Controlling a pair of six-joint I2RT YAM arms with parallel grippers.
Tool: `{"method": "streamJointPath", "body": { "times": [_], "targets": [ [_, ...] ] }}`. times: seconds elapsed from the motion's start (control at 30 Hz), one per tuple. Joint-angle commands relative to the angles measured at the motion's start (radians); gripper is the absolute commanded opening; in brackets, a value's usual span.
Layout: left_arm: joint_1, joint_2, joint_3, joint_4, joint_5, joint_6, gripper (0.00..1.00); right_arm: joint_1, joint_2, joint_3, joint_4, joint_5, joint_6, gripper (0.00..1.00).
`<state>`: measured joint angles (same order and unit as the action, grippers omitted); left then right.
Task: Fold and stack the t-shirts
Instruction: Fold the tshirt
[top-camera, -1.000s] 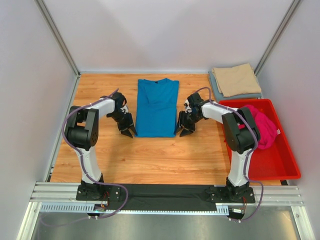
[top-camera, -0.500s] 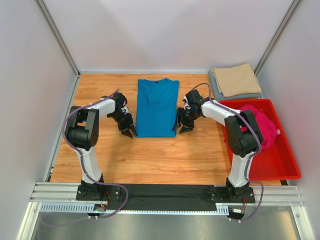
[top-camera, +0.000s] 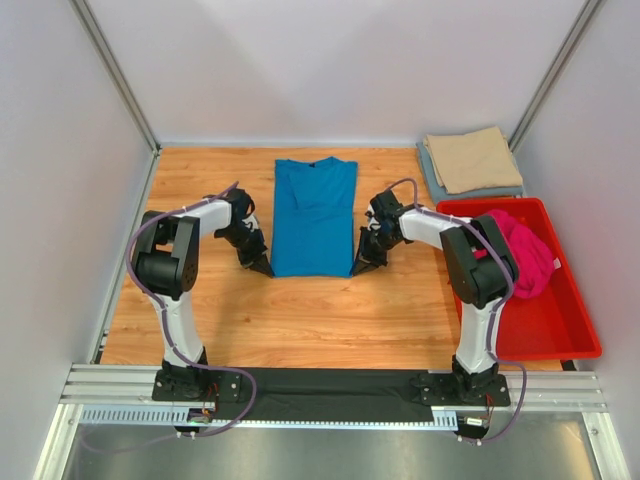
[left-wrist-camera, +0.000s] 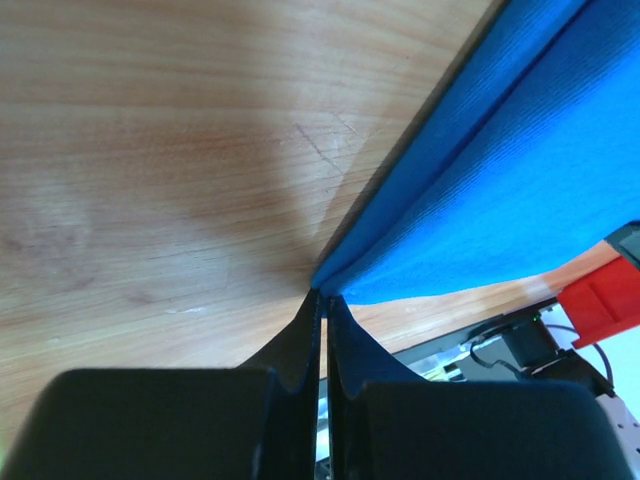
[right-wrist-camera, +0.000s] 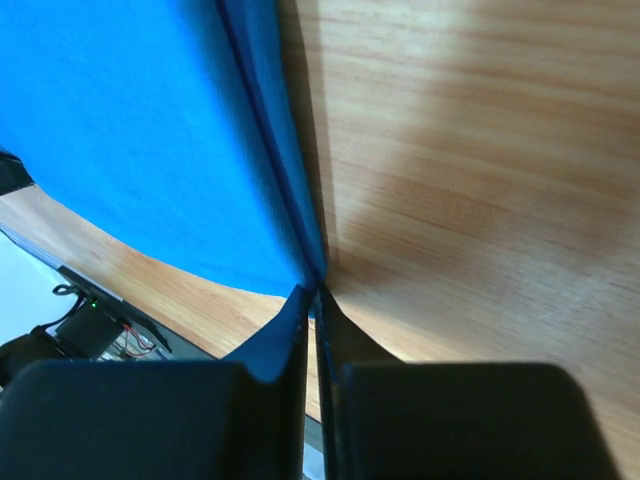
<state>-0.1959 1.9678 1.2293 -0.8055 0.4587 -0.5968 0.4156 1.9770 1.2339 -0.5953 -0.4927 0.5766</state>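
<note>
The blue t-shirt lies flat on the wooden table, folded into a long narrow rectangle with its collar at the end farthest from both grippers. Its near left corner sits right at the tips of the left gripper. In the left wrist view the two black fingers are pressed together with no gap, and the cloth corner runs in between their points. Its near right corner meets the right gripper in the same way. There the fingers stand almost together, only a thin slit between them, nipping the very tip of the fabric. The rest of the shirt stretches away ahead of both tools, between the two arms. Out to the right gripper's outer side stands a red plastic bin with a magenta t-shirt heaped loosely at its far end. Beyond the bin, a folded tan t-shirt rests on a folded grey-blue t-shirt.
</note>
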Motion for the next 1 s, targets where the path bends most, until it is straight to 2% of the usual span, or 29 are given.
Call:
{"method": "streamJointPath", "body": {
  "times": [0.0, 0.17, 0.27, 0.53, 0.73, 0.87, 0.97],
  "targets": [
    [-0.007, 0.028, -0.014, 0.014, -0.046, 0.006, 0.0, 0.002, 0.025, -0.028, 0.045, 0.022, -0.003, 0.0],
    [-0.007, -0.035, -0.053, -0.015, -0.066, -0.015, 0.0, 0.003, -0.033, -0.096, 0.078, 0.008, 0.012, 0.0],
    [-0.007, -0.082, -0.126, -0.027, -0.087, -0.018, 0.0, 0.003, -0.107, -0.186, 0.116, -0.013, 0.017, 0.0],
    [-0.048, -0.289, -0.309, 0.008, 0.009, -0.05, 0.0, 0.008, -0.331, -0.358, 0.104, -0.018, 0.026, 0.0],
    [-0.053, -0.523, -0.383, -0.082, 0.023, -0.118, 0.0, 0.043, -0.481, -0.357, -0.006, 0.02, 0.031, 0.0],
    [-0.053, -0.632, -0.358, -0.132, 0.014, -0.159, 0.0, 0.063, -0.599, -0.301, -0.104, 0.055, 0.039, 0.0],
    [-0.053, -0.673, -0.302, -0.147, 0.009, -0.184, 0.0, 0.066, -0.629, -0.252, -0.152, 0.08, 0.035, 0.0]
  ]
}}
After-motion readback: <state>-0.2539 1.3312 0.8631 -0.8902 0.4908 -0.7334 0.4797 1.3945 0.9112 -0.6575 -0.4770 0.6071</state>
